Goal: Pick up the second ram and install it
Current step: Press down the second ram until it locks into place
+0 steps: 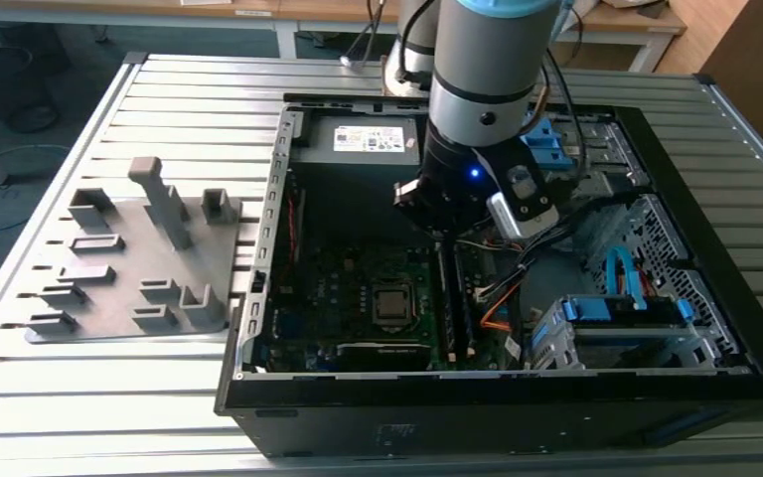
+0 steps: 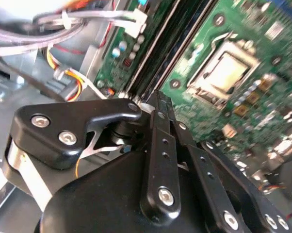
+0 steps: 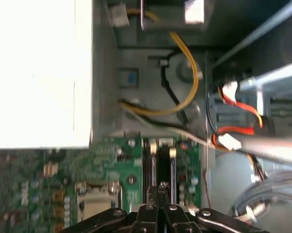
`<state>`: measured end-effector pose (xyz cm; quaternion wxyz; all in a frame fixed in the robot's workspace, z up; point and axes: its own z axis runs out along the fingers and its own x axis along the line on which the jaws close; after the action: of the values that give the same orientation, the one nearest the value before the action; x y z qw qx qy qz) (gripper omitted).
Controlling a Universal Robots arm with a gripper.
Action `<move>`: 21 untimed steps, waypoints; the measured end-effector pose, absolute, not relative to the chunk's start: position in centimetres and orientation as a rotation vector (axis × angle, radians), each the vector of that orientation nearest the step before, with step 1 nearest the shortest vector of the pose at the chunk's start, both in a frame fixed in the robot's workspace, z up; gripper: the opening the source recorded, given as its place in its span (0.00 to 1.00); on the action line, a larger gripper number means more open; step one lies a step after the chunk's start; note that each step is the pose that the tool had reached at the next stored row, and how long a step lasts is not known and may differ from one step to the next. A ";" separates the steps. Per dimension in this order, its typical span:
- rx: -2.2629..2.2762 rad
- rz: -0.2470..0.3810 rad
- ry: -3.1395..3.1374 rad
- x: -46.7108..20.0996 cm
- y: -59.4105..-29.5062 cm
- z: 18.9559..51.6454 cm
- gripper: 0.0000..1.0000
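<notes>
My gripper [image 1: 443, 231] is down inside the open computer case [image 1: 275, 248], over the far end of the memory slots on the green motherboard [image 1: 355, 288]. Its fingers [image 3: 160, 190] are pressed together, with nothing visible between them. Two long dark sticks stand side by side in the slots [image 1: 455, 303], and I take one of them for the second ram. In the first wrist view the fingertips touch or hover just above the slots [image 3: 158, 162]; I cannot tell which stick they meet. In the second wrist view the closed fingers [image 2: 158, 109] point at the slot ends [image 2: 151, 68].
A grey plastic holder tray [image 1: 136, 263] with upright blocks lies on the slatted table at the exterior view's left of the case. Inside the case are the processor socket [image 1: 389, 303], the power supply [image 1: 362, 139], blue cables [image 1: 620, 273], a drive cage [image 1: 620, 328] and loose wire bundles [image 3: 185, 97].
</notes>
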<state>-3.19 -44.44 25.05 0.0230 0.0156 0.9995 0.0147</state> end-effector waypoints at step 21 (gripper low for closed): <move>0.047 0.045 3.095 -3.2 -43.8 21.6 0.10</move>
<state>-3.20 -43.80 21.62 0.0229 0.0151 0.9995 0.0145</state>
